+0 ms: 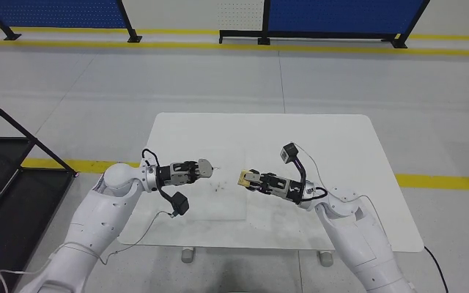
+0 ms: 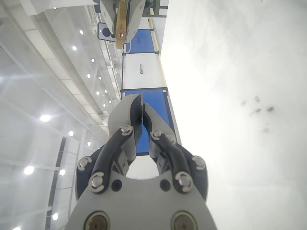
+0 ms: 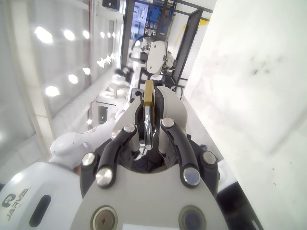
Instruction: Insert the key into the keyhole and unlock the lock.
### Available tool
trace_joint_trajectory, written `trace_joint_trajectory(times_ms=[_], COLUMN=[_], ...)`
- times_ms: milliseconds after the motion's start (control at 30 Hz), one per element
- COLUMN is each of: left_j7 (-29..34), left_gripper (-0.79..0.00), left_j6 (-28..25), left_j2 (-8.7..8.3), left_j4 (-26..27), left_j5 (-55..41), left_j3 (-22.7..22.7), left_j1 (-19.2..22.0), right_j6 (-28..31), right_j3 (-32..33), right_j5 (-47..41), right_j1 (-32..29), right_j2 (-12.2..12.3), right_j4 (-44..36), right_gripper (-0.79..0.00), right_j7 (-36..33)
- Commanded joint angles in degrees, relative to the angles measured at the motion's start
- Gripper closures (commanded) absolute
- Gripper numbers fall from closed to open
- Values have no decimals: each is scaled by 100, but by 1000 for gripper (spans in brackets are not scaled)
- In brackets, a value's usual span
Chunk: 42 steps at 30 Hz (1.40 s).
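Note:
A brass lock (image 1: 244, 178) is held above the white table (image 1: 330, 146), with my right gripper (image 1: 248, 179) shut on it. In the right wrist view the lock's brass body (image 3: 148, 92) sticks out past the fingertips and its silver shackle (image 3: 148, 130) lies back between the fingers. My left gripper (image 1: 204, 168) is shut on the key, a thin metal blade (image 2: 142, 98) seen edge-on between the pads. The two grippers face each other a short gap apart. From the left wrist view the lock (image 2: 121, 25) shows end-on in the far gripper (image 2: 121, 8).
Small dark marks (image 1: 220, 184) dot the table under the gap between the grippers. A black frame (image 1: 18, 172) stands off the table's left side. Blue panels (image 1: 337, 15) line the far floor. Bare table lies beyond and to the right.

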<state>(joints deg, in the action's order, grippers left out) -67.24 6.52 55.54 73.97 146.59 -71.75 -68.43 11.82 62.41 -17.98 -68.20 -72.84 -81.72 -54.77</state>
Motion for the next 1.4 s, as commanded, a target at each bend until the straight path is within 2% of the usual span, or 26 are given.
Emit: trace_joint_trajectory(times_ms=[0, 267, 500, 1000, 1367], left_j7=[-48, 310, 524, -50, -50], left_gripper=[0, 0, 0, 0, 0], left_j6=[192, 716, 1167, 1086, 1081], left_j2=[5, 13, -10, -83, -85], left_j4=[-23, 145, 531, 810, 804], left_j5=[-36, 175, 567, 359, 378], left_j3=[36, 137, 174, 169, 165], left_j1=[-4, -88, -264, -386, -379], right_j6=[-38, -671, -581, -231, -204], right_j3=[-18, -67, -244, -375, -359], right_j5=[-13, -1013, -1021, -856, -860], right_j1=[-31, 71, 210, 375, 380], right_j2=[0, -1, -27, -27, -27], right_j4=[-56, 195, 472, 712, 713], right_gripper=[0, 0, 0, 0, 0], right_j7=[44, -745, -819, -824, -754])
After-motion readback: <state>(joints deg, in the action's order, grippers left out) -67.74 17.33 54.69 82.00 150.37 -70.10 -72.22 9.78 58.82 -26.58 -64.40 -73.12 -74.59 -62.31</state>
